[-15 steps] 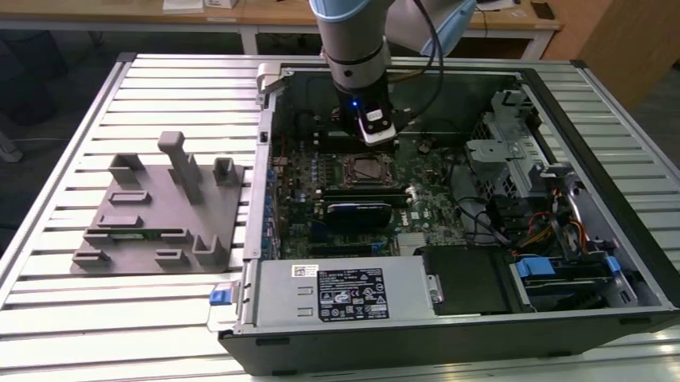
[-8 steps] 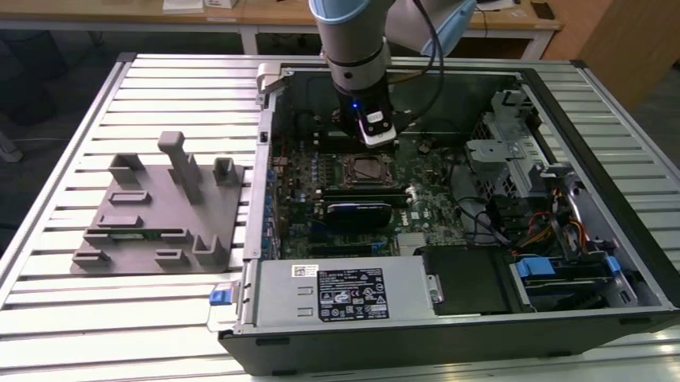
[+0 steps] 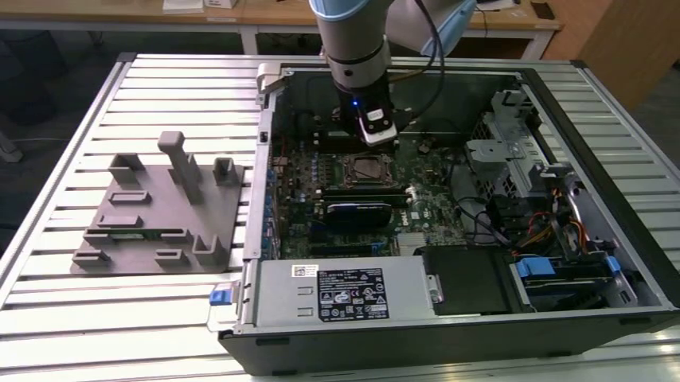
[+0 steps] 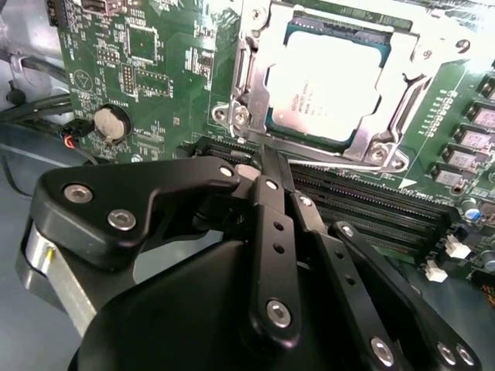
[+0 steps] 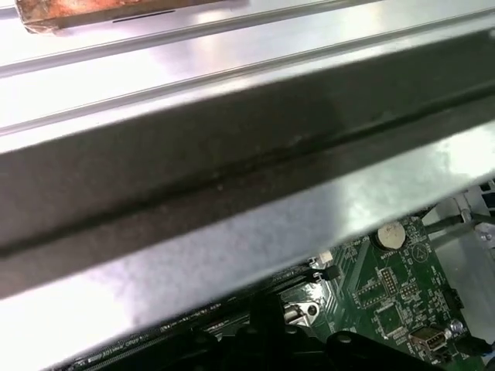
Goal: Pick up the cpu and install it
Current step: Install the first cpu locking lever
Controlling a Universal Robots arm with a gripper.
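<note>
The computer case (image 3: pixel 595 143) lies on its side on the slatted metal table (image 3: pixel 64 318), open face up, presumably so the arm can reach straight down to the green circuit board (image 3: pixel 425 211). The cpu (image 4: pixel 329 81) already sits flat in its socket (image 4: pixel 387 147) on that board, silvery top upward; in the exterior view the socket (image 3: pixel 367 169) is a dark square near the middle of the case. The chip is square, so it has no real long axis. Its edges run parallel with the metal frame around it, and the whole square looks turned slightly in the second wrist view, with one corner toward about 5 o'clock. From here I can't tell whether the frame is clamped down over it.

The gripper (image 4: pixel 267 158) hangs just off the socket's near edge, at roughly 7 o'clock from the chip in the second wrist view. Its black fingers (image 4: pixel 271 193) meet in a narrow tip with no gap between them and nothing held. In the exterior view the gripper (image 3: pixel 374 134) stands at about 12 o'clock from the socket, pointing down into the case.

The grey plastic fixture tray (image 3: pixel 159 211) sits outside the case at 9 o'clock, well apart. It looks like a staging spot for parts, though I can't make out what its slots hold.
</note>
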